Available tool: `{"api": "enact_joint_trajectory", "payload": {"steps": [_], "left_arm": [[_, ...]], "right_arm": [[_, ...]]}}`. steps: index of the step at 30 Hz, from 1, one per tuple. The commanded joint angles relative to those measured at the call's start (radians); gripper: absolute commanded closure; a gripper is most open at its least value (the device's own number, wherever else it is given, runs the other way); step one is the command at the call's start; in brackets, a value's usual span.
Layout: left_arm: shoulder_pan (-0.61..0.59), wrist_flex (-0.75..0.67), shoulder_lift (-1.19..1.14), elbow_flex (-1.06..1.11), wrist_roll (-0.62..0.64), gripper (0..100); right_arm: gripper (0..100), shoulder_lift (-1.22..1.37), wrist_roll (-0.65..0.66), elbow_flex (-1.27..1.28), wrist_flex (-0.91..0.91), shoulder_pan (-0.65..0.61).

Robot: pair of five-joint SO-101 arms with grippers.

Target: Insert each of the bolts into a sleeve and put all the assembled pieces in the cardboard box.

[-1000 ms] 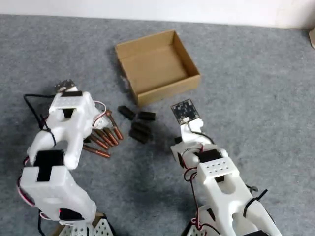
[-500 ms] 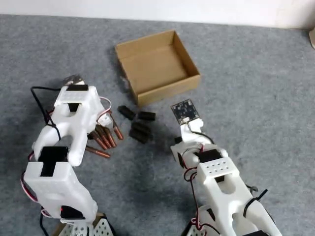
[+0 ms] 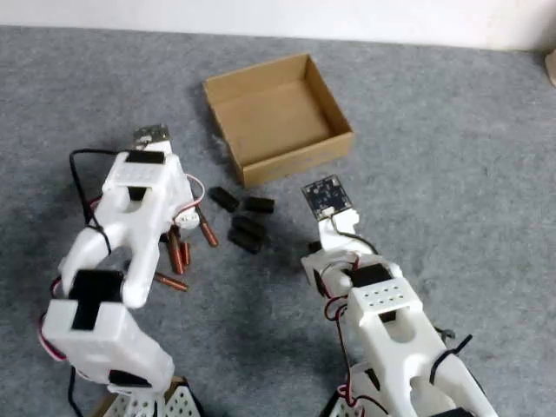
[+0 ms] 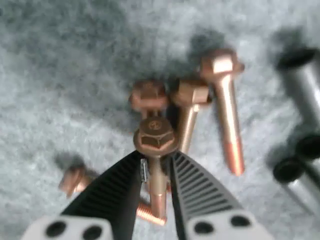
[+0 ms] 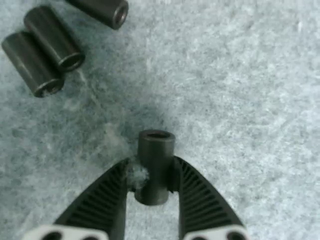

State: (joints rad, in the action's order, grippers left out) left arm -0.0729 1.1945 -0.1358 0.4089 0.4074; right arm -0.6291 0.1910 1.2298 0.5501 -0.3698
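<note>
Overall light: from the high view I see soft, even, fairly bright light across the grey felt-like table cover [image 3: 452,130], with no hard glare.
Arm shadows: a faint, diffuse dark patch lies on the cover between the white plastic left arm [image 3: 139,217] and white plastic right arm [image 3: 382,304].
Box: the open brown cardboard box [image 3: 278,113] is evenly lit, slightly darker along its inner walls.
Left wrist view: dimmer; soft dark shadows pool beside the copper-coloured hex-head bolts [image 4: 222,105], their heads showing a dull sheen. The black cylindrical sleeves [image 4: 305,85] are blurred and carry a pale glare streak.
Right wrist view: brighter cover; a dark smudge of shadow sits just beyond the upright black sleeve [image 5: 155,165].
</note>
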Motion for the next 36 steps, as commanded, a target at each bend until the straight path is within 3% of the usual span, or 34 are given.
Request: {"api": "enact_joint_trajectory", "payload": {"steps": [1,10,13,24,34,36], "left_arm": [[0.048,-0.014,0.104,0.050,-0.011,100],[0.128,-0.038,0.433,0.202,-0.017,100],[0.148,-0.084,0.567,0.286,-0.100,100],[0.180,-0.453,1.107,0.585,-0.247,100],[0.255,-0.687,1.406,0.616,-0.236,100],[0.252,-0.694,1.435,0.616,-0.172,100]], "right_arm": [[99.5,-0.025,0.014,-0.007,-0.024,0.012],[99.5,-0.025,0.014,-0.007,-0.024,0.012],[99.5,-0.025,0.014,-0.007,-0.024,0.012],[99.5,-0.038,0.008,-0.007,-0.058,0.005],[99.5,-0.038,0.005,-0.010,-0.303,-0.206],[99.5,-0.038,-0.028,-0.008,-0.366,-0.254]]}}
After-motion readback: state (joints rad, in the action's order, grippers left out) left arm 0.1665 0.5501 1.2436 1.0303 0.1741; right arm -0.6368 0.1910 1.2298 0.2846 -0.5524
